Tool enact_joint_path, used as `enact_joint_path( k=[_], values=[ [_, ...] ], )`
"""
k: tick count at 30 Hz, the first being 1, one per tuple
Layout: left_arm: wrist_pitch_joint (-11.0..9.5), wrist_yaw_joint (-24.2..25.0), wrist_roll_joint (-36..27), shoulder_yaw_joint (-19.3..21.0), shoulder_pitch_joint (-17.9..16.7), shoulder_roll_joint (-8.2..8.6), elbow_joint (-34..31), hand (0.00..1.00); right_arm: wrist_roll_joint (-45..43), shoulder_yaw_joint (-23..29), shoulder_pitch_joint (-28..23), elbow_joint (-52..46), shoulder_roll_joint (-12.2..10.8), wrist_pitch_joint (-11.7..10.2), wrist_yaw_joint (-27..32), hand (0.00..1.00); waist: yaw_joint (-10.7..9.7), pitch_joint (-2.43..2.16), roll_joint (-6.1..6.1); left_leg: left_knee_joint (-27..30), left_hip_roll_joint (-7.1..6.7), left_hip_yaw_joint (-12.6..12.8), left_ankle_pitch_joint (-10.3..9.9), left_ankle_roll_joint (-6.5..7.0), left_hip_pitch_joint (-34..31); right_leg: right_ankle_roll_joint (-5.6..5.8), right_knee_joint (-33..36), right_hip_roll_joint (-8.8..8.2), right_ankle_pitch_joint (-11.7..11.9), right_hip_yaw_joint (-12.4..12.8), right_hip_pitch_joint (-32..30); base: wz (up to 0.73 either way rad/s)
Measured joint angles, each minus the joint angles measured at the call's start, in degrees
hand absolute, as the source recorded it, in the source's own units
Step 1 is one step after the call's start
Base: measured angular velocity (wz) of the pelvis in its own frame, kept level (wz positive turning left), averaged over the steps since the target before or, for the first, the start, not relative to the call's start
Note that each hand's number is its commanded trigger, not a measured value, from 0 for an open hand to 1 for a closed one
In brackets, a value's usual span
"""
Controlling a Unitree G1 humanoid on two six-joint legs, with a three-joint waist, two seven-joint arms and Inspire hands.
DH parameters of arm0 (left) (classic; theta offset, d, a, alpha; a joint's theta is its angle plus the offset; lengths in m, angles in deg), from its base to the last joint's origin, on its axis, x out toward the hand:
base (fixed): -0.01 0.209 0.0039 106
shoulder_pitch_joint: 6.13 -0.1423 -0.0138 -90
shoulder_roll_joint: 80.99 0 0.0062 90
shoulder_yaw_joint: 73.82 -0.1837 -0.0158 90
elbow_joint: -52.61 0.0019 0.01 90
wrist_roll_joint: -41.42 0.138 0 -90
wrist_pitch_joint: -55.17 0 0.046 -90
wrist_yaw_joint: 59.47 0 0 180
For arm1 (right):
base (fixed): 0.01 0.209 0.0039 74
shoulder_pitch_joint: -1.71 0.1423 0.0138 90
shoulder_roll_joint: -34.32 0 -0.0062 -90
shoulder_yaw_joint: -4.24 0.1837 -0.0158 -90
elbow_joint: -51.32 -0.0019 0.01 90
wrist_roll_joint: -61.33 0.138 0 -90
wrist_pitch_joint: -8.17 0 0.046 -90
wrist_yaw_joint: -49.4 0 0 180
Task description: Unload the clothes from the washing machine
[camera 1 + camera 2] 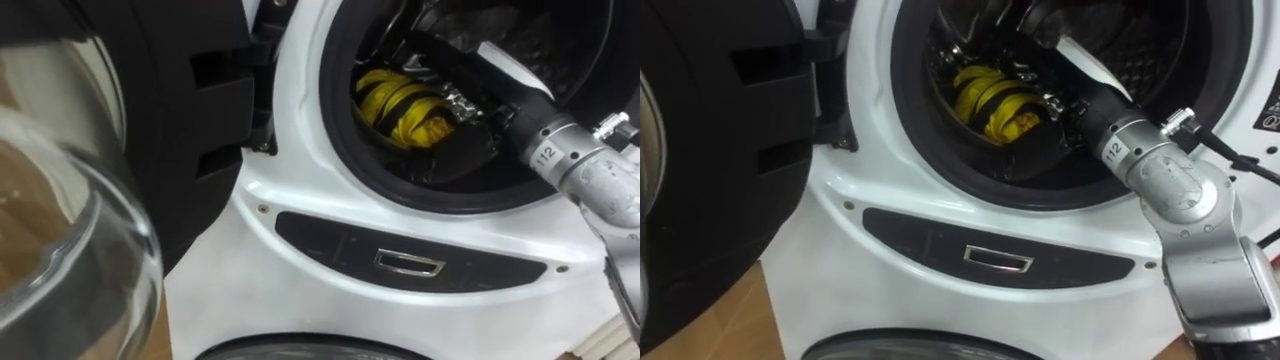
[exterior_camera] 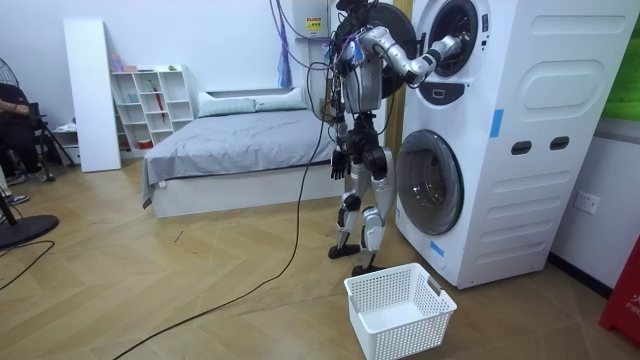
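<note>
Reaching into upper drum of washing machine with right robot hand, clenched round yellow cloth. Left robot hand hanging at side, state not discernible.

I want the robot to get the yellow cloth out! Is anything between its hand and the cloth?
Nothing visible is. The right hand is inside the open upper drum, its dark fingers seemingly curled round the yellow cloth. The door is swung aside to the left, leaving the opening free.

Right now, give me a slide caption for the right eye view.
Right hand, deep in the washer drum, gripping a yellow cloth.
</note>
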Motion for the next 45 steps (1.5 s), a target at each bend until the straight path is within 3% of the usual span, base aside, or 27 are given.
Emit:
enact_joint_path(
  k=[11,16,19,20,21,22,23,30,35,45],
  values=[
    [0.06,0.02,0.15,1.04,-0.09,0.39,-1.35,0.00,-0.30,0.99,0.28,0.19,0.97,0.36,-1.55,0.00,-1.21,0.01,0.11,0.36,-0.34,-1.88,0.01,0.02,-0.79,0.19,-0.08,-0.61,-0.33,-1.23,0.22,0.09],
    [1.19,1.53,1.85,1.12,0.96,0.33,-1.24,0.00,-0.84,0.89,3.60,5.54,2.86,0.91,-7.65,0.00,-1.14,0.08,0.19,0.61,-0.48,-2.62,-0.01,0.05,-0.75,0.27,-0.16,-0.77,-0.44,-1.92,0.70,0.09],
    [2.28,2.38,1.72,1.06,1.88,0.05,-1.19,0.00,-0.79,0.17,6.38,9.40,4.04,2.47,-11.51,0.08,-1.01,0.08,-0.21,0.66,-0.56,-2.98,0.05,0.12,-0.62,0.26,-0.13,-0.66,-0.53,-2.73,1.03,0.08],
    [2.81,2.57,1.73,1.01,2.10,-0.23,-1.11,0.00,-0.76,0.12,7.20,10.98,4.07,3.00,-12.84,0.13,-0.95,0.22,-0.50,0.64,-0.56,-3.21,0.06,0.13,-0.35,0.26,-0.15,-0.64,-0.61,-2.84,1.39,0.08],
    [3.10,2.61,1.73,0.95,2.15,-0.39,-1.11,0.00,-0.71,0.08,7.59,11.83,4.09,3.25,-13.46,0.25,-0.82,0.32,-0.69,0.59,-0.56,-3.32,0.06,0.13,-0.11,0.27,-0.16,-0.62,-0.67,-2.92,1.63,0.07],
    [3.49,2.69,1.73,0.78,2.37,-0.86,-0.94,0.00,-0.44,-0.03,7.92,13.27,4.12,3.89,-14.57,0.56,-0.44,0.40,-1.17,0.50,-0.55,-3.44,0.06,0.12,0.24,0.26,-0.17,-0.63,-0.80,-3.10,1.98,0.08],
    [3.61,2.77,1.73,0.74,2.68,-1.38,-0.66,0.00,-0.33,0.22,8.07,14.31,4.38,4.38,-15.48,0.98,-0.10,0.41,-1.73,0.52,-0.55,-3.67,0.06,0.12,0.26,0.23,-0.21,-0.65,-0.85,-3.42,2.11,0.08],
    [4.71,2.74,1.70,-1.38,3.95,-2.68,1.05,0.00,-0.23,0.09,8.88,16.03,5.89,5.36,-19.45,1.00,0.64,0.36,-2.73,0.67,-0.57,-4.51,0.05,0.11,0.57,0.33,-1.11,-0.59,-0.76,-4.13,3.31,0.08],
    [5.66,2.79,1.67,-1.49,5.79,-2.93,0.98,0.00,-2.93,0.10,8.49,16.34,6.28,5.91,-18.38,1.00,2.39,0.34,-2.54,0.47,-0.43,-4.51,0.03,0.07,1.10,0.25,-1.17,-0.41,-0.78,-4.10,3.65,0.00],
    [5.80,2.58,1.50,-2.86,7.27,-3.70,0.98,0.00,-5.50,-2.00,8.42,15.32,6.78,5.86,-19.30,1.00,3.54,0.43,-1.45,0.37,-0.34,-4.60,-0.04,-0.03,1.87,0.04,-0.89,-0.38,-0.60,-4.05,4.32,0.00]
  ],
)
